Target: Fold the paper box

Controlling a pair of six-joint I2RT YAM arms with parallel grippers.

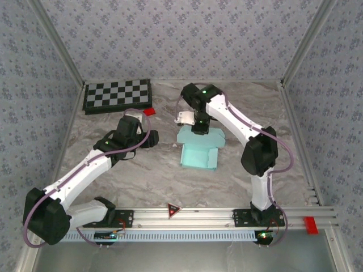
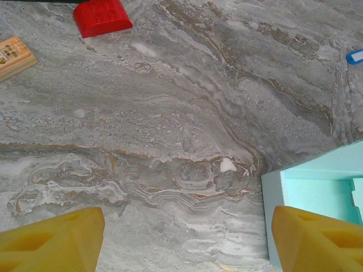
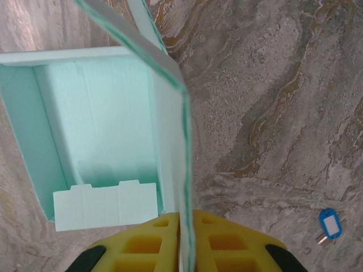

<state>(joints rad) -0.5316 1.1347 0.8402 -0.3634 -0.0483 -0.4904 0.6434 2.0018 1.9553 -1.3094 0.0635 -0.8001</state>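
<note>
Top: the paper box (image 1: 198,152) lay central, long axis near-to-far; your right gripper (image 1: 199,129) sat on its far end, left gripper (image 1: 149,137) apart, to its left. Left wrist: fingers (image 2: 51,241) wide, empty, box just beside one fingertip. Right wrist: fingers (image 3: 227,243) pinched its upright wall.

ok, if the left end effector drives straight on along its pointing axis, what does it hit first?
Probably bare table; the left end effector is open. One finger sits near the paper box edge; depth unclear.
</note>
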